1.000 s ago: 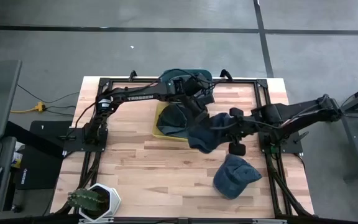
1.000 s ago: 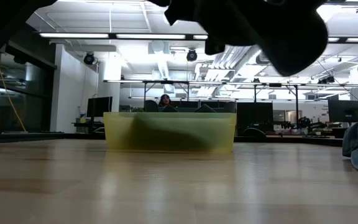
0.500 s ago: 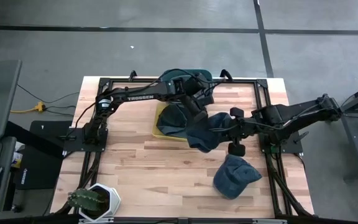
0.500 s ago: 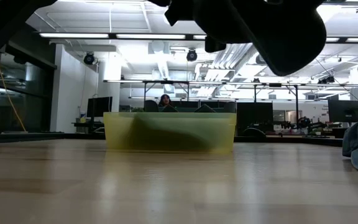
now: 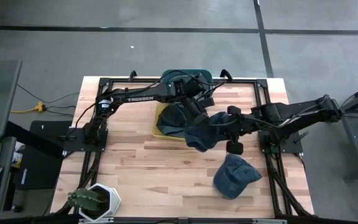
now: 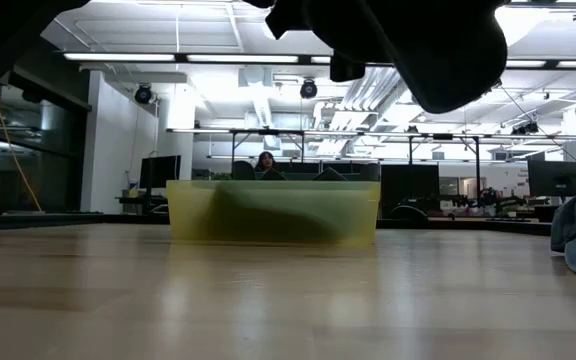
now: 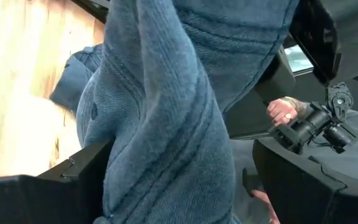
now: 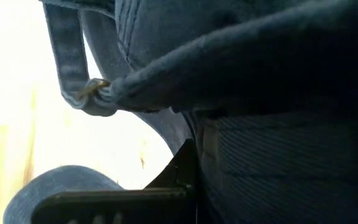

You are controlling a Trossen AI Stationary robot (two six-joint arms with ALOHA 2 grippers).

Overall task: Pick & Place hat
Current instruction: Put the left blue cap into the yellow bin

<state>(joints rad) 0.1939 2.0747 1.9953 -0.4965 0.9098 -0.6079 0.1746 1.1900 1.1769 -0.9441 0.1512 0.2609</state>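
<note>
A dark blue denim hat (image 5: 201, 134) hangs in the air between both grippers, just right of the yellow bin (image 5: 159, 129), and shows at the top of the low view (image 6: 438, 50). My right gripper (image 5: 221, 127) comes from the table's right and is shut on it. My left gripper (image 5: 196, 107) reaches over the bin's far right corner and is shut on the same hat (image 7: 166, 124). A second dark hat (image 5: 173, 117) lies inside the bin. A third blue hat (image 5: 235, 175) rests on the table near the right edge. My left gripper has a bunched stretch of the hat's crown (image 7: 160, 180) between its two fingers (image 7: 61, 186), the cloth filling the gap. The hat is lifted clear of the table. My right gripper holds the hat near its back, by the strap and buckle (image 8: 92, 92). The cloth hides the place of contact; one finger (image 8: 123, 196) shows beneath it. It comes steeply down from the table's right, and the hat hangs clear.
The yellow bin (image 6: 273, 210) stands mid-table toward the far side. A teal thing (image 5: 194, 74) sits at the far edge behind the left arm. A potted cactus (image 5: 95, 200) stands at the near left corner. A person's hand (image 7: 283, 112) shows beyond the table.
My right gripper has carried the hanging hat a little toward the table's left, closer to the bin. In the low view the hat's lower bulge has shifted left and slightly up. The hats in the bin and on the table have stayed put.
</note>
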